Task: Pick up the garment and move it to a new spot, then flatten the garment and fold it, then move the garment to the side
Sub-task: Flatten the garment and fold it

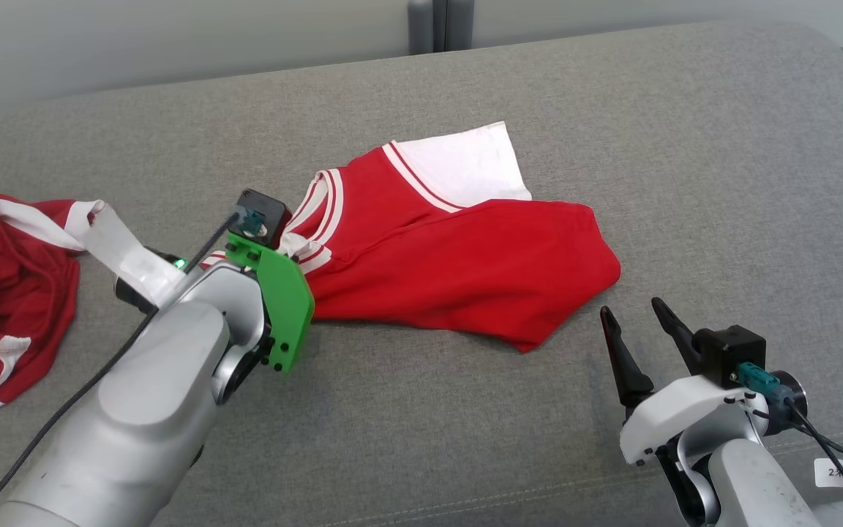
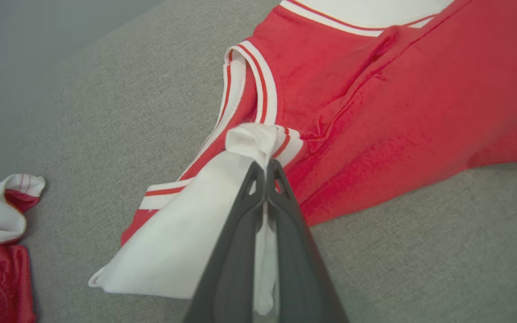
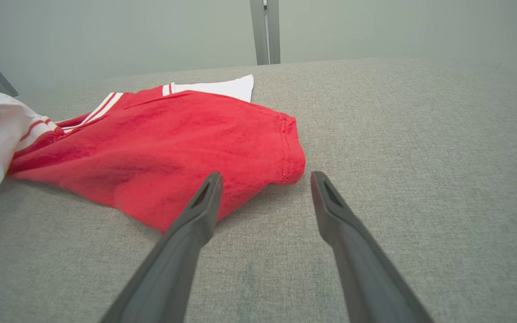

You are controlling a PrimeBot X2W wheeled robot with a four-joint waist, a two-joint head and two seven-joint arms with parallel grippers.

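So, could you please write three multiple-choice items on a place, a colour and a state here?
1. Where does the second garment lie? A right of the shirt; B left of it; C on top of it.
2. What colour is the sleeve that the left gripper pinches? A red; B grey; C white.
3. How is the right gripper? A open, empty; B shut on the shirt; C shut, empty.
Answers: B, it lies at the head view's left edge; C, white cloth in its shut jaws; A, jaws apart, nothing between.
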